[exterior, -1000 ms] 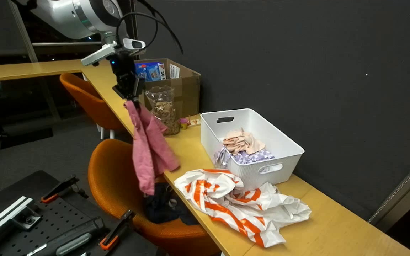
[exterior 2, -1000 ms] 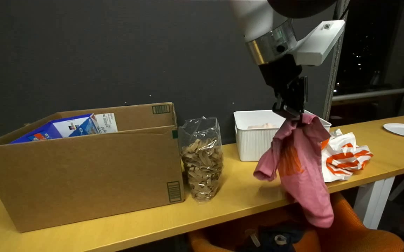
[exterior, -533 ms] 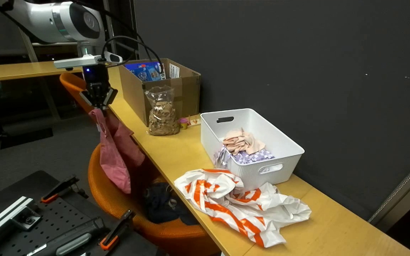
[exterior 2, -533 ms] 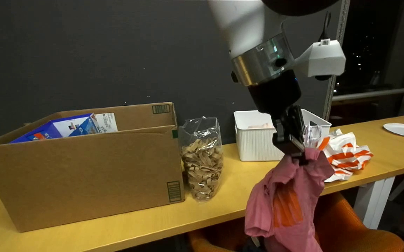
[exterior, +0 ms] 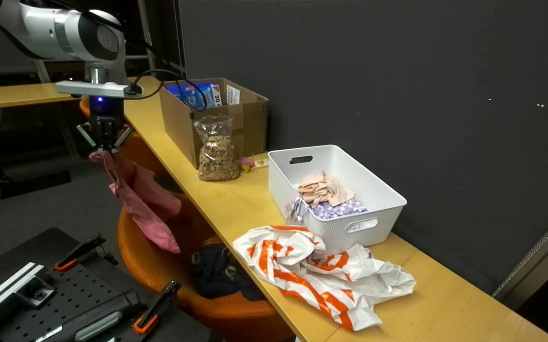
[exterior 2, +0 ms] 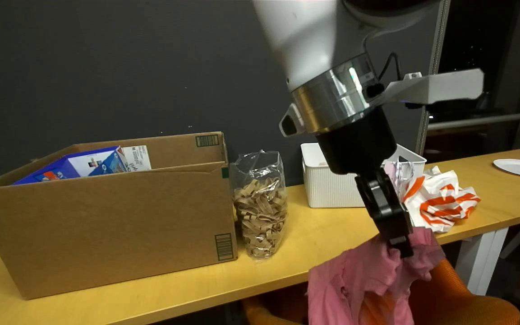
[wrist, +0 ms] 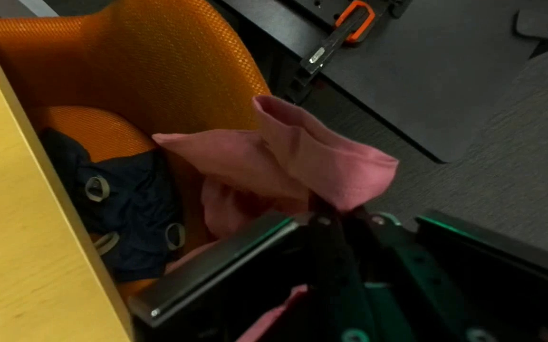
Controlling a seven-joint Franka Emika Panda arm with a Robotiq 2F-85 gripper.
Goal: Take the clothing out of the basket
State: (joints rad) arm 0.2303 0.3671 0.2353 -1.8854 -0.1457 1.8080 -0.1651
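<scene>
Right of centre in an exterior view, a ribbed white plastic basket (exterior: pixel 345 240) holds a crumpled pale-tan garment (exterior: pixel 323 187) and a lilac-and-white checked garment (exterior: pixel 338 209); at left, a soft pink garment (exterior: pixel 143 202) hangs in loose folds from the gripper (exterior: pixel 107 151), whose jaws, almost together, pinch it; the arm (exterior: pixel 36 28) slants from upper left, then bends downward
</scene>
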